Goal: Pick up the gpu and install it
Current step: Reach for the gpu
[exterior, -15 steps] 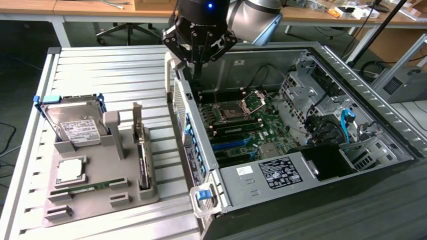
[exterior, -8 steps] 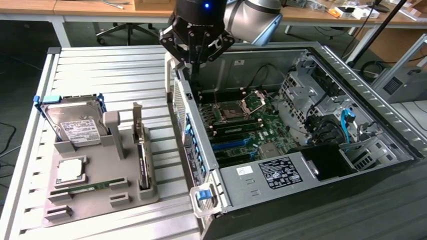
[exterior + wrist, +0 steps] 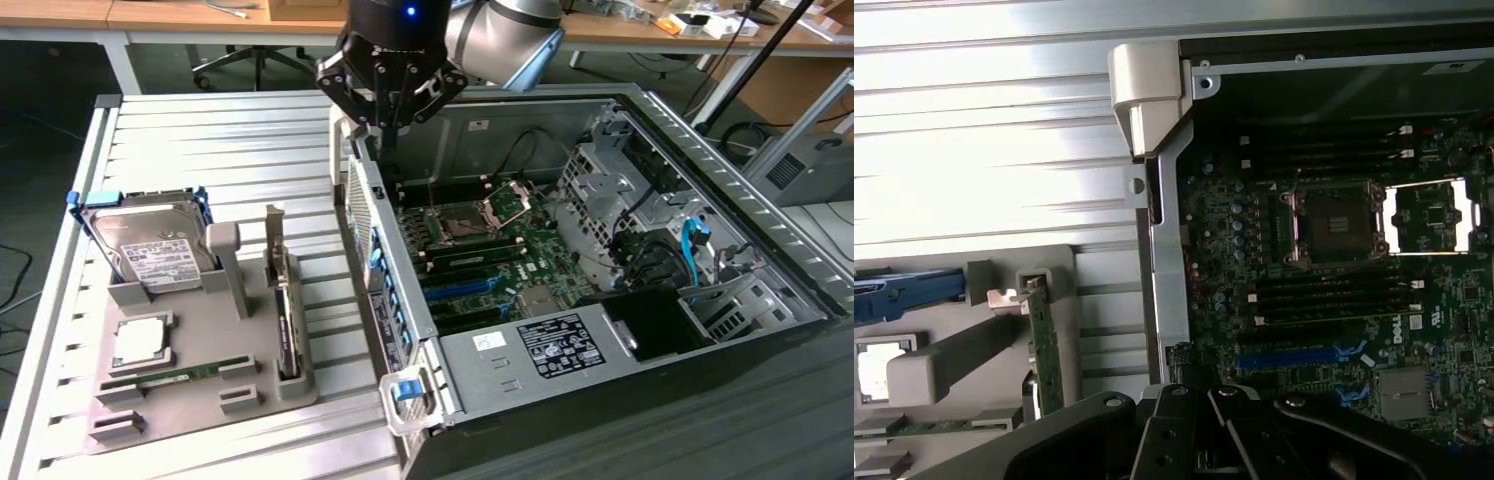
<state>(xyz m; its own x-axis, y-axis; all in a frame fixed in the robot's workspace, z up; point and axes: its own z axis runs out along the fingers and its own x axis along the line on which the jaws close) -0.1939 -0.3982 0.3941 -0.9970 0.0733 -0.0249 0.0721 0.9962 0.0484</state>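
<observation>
Gpu (image 3: 284, 320) stands in grey tray (image 3: 187, 425), well apart from end effector (image 3: 388, 115).

Free passage: bare slatted table (image 3: 214, 140) around the grey tray (image 3: 187, 395), and the uncovered space over the motherboard (image 3: 494, 250). Obstacles: the case's side wall (image 3: 363, 220) (upright between gpu (image 3: 284, 320) and board), plus the drive cage (image 3: 607, 170) and blue cables (image 3: 691, 240) at the exterior view's right.

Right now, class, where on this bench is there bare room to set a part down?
Free: the slatted table beyond the hard drive. Narrow: the strip between grey tray and computer case. Crowded: tray around the gpu; case interior.
</observation>
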